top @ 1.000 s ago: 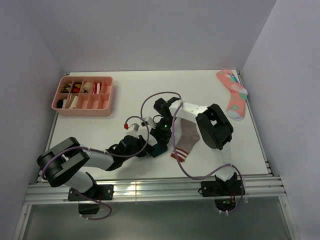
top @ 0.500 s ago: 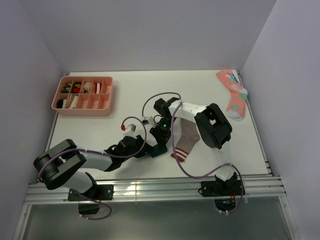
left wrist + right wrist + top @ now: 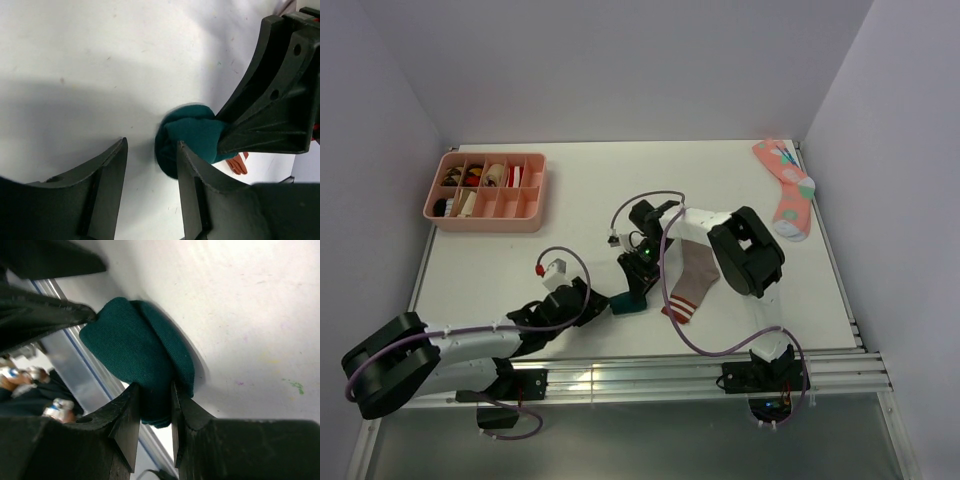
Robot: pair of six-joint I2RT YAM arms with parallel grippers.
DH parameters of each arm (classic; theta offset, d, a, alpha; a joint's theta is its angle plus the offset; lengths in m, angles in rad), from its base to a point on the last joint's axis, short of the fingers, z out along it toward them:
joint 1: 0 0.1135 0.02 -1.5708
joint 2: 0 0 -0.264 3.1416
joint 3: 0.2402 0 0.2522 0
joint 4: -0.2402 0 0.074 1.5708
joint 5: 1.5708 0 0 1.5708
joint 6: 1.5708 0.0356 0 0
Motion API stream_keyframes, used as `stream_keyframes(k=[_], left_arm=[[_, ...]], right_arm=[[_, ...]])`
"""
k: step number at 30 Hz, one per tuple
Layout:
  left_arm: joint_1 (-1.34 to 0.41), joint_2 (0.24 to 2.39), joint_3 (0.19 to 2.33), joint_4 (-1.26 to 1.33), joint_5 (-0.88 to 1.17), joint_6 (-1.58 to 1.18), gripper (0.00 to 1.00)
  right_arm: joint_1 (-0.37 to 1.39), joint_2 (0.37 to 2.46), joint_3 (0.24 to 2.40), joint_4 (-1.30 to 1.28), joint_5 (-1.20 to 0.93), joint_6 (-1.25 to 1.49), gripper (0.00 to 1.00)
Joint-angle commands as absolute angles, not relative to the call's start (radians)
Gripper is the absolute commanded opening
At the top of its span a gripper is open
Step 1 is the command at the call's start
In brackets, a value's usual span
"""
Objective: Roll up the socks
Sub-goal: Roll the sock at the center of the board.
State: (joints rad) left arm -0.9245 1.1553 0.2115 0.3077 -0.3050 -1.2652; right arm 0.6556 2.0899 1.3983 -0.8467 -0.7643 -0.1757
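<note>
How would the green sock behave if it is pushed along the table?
The green sock is a soft, rounded bundle, so it would probably squash and slide rather than roll far. Its folded layers look loose, so it may unroll once the right gripper releases it. The pinch dents it, so it is likely light and yielding.
</note>
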Motion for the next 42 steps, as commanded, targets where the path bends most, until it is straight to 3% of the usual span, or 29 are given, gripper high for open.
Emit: stream_keyframes(k=[1, 15, 27, 42], left_arm=[[-0.974, 1.108, 0.218, 0.149, -0.419, -1.391, 0.50], [-1.184, 1.015, 0.247, 0.066, -0.658, -1.715, 0.55], [-1.276, 1.221, 0.290, 0.107, -0.828, -2.028, 0.58], [-1.252, 1.448, 0.261, 0.357, -0.833, -2.088, 0.60]], right_arm=[[0.647, 2.100, 1.359, -0.645, -0.598, -0.077, 0.15], [0.630, 2.054, 1.284, -0.523, -0.569, 0.049, 0.13], [0.618, 2.026, 1.229, -0.479, -0.620, 0.143, 0.13], [0.621, 2.026, 1.197, -0.465, -0.716, 0.189, 0.12]])
